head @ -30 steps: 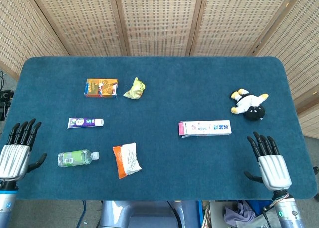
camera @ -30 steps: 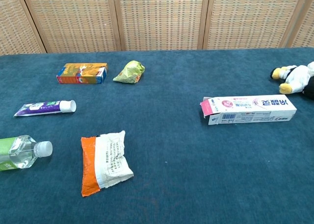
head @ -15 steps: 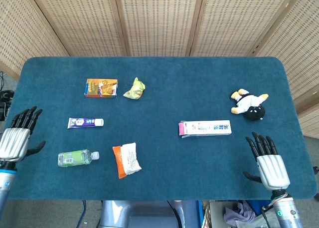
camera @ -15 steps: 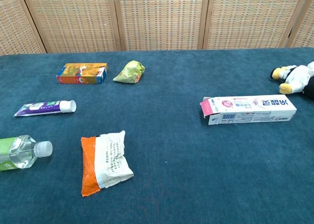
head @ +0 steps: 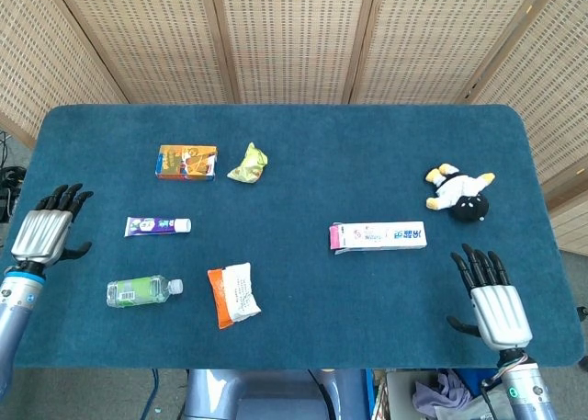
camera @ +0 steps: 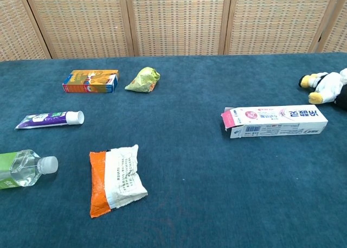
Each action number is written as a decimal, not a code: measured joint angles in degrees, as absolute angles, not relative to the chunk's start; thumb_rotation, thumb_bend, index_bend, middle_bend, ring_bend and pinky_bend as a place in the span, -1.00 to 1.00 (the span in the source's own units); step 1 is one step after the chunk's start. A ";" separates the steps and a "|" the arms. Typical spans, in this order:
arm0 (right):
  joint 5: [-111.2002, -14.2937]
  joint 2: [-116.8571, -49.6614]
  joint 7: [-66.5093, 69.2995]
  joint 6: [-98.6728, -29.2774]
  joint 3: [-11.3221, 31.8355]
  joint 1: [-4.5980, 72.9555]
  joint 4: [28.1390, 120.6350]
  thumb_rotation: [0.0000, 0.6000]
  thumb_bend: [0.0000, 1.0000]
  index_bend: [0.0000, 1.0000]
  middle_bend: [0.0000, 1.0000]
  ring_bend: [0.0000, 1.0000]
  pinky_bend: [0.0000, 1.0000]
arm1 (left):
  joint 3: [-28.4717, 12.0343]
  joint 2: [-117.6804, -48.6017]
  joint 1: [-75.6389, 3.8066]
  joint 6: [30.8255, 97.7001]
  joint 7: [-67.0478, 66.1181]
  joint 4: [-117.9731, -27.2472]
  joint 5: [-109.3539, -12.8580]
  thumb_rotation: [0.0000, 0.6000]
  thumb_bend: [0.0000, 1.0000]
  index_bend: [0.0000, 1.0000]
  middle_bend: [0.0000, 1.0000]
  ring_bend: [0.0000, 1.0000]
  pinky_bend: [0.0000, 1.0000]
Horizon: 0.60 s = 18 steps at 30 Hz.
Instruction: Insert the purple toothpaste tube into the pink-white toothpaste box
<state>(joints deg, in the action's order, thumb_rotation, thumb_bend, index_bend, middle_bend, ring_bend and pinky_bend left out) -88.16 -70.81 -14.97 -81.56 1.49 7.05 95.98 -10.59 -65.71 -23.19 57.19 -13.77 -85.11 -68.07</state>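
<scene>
Blue felt covers your surface (head: 303, 144). Your left hand (head: 44, 233) hovers at its left edge, fingers (head: 66, 196) spread and holding nothing, with the purple toothpaste tube (head: 157, 225) lying flat just to its right, cap pointing right. Well apart, right of centre, lies the pink-white toothpaste box (head: 378, 236), its open flap facing left. Your right hand (head: 496, 306) sits near the front right corner, fingers apart, empty.

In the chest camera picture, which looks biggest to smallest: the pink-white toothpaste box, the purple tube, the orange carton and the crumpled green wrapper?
1. pink-white toothpaste box
2. purple tube and orange carton: too alike to rank, and the carton lies farther back
3. crumpled green wrapper
</scene>
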 measured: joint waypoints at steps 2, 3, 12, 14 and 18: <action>-88.12 -70.91 -15.04 -81.51 1.50 7.10 95.92 1.00 -1.00 -0.99 -1.00 -1.00 -1.00 | -10.69 -65.61 -24.61 54.50 -15.36 -84.72 -65.36 1.00 -0.44 -0.61 -0.73 -0.85 -0.62; -88.11 -70.95 -15.08 -81.50 1.50 7.10 95.90 1.00 -1.00 -0.99 -1.00 -1.00 -1.00 | -10.71 -65.61 -25.26 53.46 -16.17 -84.52 -64.23 1.00 -0.44 -0.59 -0.71 -0.84 -0.61; -88.00 -71.12 -15.08 -81.33 1.45 7.17 95.78 1.00 -1.00 -0.99 -1.00 -1.00 -1.00 | -10.01 -68.26 -30.31 48.50 -23.18 -81.75 -56.88 1.00 -0.43 -0.47 -0.60 -0.73 -0.54; -87.91 -71.12 -14.95 -81.27 1.47 7.19 95.72 1.00 -1.00 -0.99 -1.00 -1.00 -1.00 | -9.77 -69.24 -31.31 48.00 -24.66 -80.92 -55.44 1.00 -0.43 -0.47 -0.59 -0.73 -0.54; -87.70 -71.08 -14.62 -81.18 1.55 7.23 95.60 1.00 -1.00 -0.99 -1.00 -1.00 -1.00 | -9.44 -71.22 -33.15 47.07 -26.96 -79.15 -52.34 1.00 -0.41 -0.47 -0.59 -0.73 -0.54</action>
